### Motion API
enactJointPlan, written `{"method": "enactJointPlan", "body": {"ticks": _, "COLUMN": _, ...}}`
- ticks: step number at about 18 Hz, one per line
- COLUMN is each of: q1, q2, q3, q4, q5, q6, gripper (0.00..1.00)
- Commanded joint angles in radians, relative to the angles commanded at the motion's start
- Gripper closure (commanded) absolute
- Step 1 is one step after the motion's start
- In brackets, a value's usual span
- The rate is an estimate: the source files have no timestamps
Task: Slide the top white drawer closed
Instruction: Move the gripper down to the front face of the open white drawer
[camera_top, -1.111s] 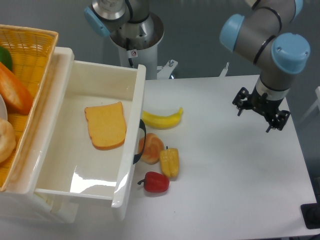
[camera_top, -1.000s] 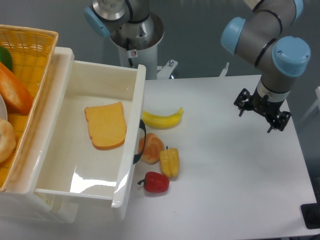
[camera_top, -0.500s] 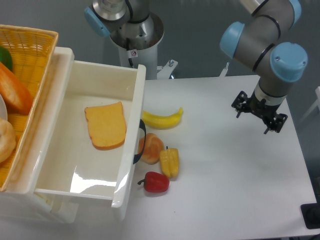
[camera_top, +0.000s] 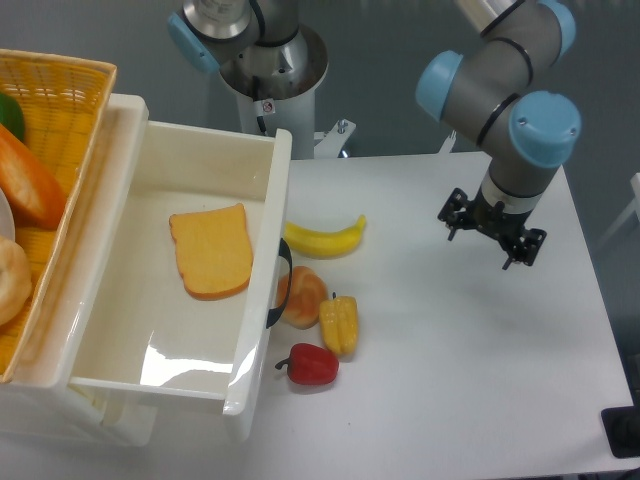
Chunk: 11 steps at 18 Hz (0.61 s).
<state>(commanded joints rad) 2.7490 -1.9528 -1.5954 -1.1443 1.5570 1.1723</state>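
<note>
One top white drawer (camera_top: 160, 300) stands pulled out, long axis running front to back, handle facing right toward the gripper (camera_top: 490, 238), whose jaws appear spread.

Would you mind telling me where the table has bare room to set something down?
The table is bare from the peppers rightward, below the gripper. Crowded: beside the drawer, where banana, yellow pepper and red pepper cluster.

Glossy cream plastic top white drawer (camera_top: 130, 345) catching glare, woven orange wicker basket (camera_top: 62, 95) at nine o'clock, smooth matt white table (camera_top: 470, 380)
</note>
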Motion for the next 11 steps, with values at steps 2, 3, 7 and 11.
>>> {"method": "enactJointPlan", "body": {"ticks": 2, "q1": -0.029, "q2": -0.006, "q3": 0.012, "q4": 0.0, "q5": 0.002, "q6": -0.083, "gripper": 0.16}}
{"method": "enactJointPlan", "body": {"ticks": 3, "q1": -0.04, "q2": -0.005, "q3": 0.015, "q4": -0.002, "q5": -0.001, "q6": -0.12, "gripper": 0.34}}
{"method": "enactJointPlan", "body": {"ticks": 7, "q1": -0.094, "q2": -0.005, "q3": 0.022, "q4": -0.002, "q5": 0.002, "q6": -0.18, "gripper": 0.91}}
{"method": "enactJointPlan", "body": {"ticks": 11, "q1": -0.13, "q2": -0.002, "q3": 0.026, "q4": -0.003, "q5": -0.001, "q6": -0.242, "gripper": 1.0}}
